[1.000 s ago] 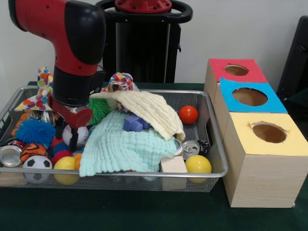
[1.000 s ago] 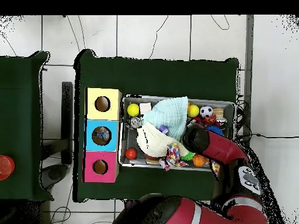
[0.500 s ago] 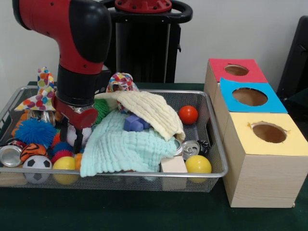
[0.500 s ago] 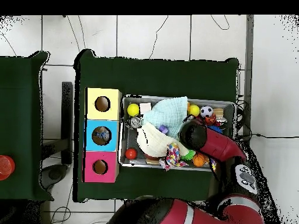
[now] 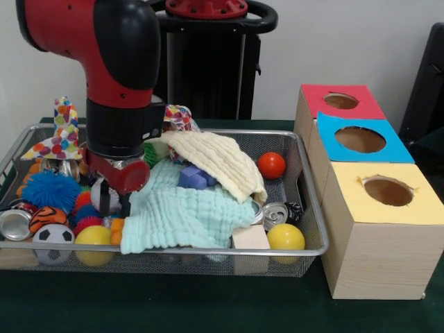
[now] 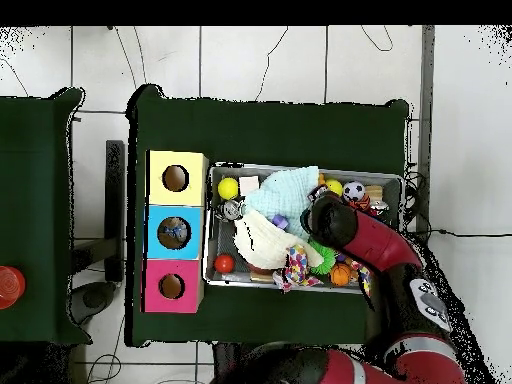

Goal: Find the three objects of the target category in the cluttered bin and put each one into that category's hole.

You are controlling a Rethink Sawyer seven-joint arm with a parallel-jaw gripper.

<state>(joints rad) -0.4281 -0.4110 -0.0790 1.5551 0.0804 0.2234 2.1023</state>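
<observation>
The robot arm (image 5: 114,76) has glossy red rounded shells with black sections between them. The wrist is a black cylinder with a red cap and a silver ring below. Behind it stands a black pedestal (image 5: 208,62) with a red top.

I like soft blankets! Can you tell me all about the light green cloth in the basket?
The mint green cloth looks soft, with a crinkled, puffy weave. It lies rumpled and spread out in the middle of the wire mesh basket, hiding whatever is beneath it. A cream cloth drapes over its far side, and a purple block sits on top. Its near edge hangs by a wooden cube. The robot's gripper comes down at its left edge.
</observation>
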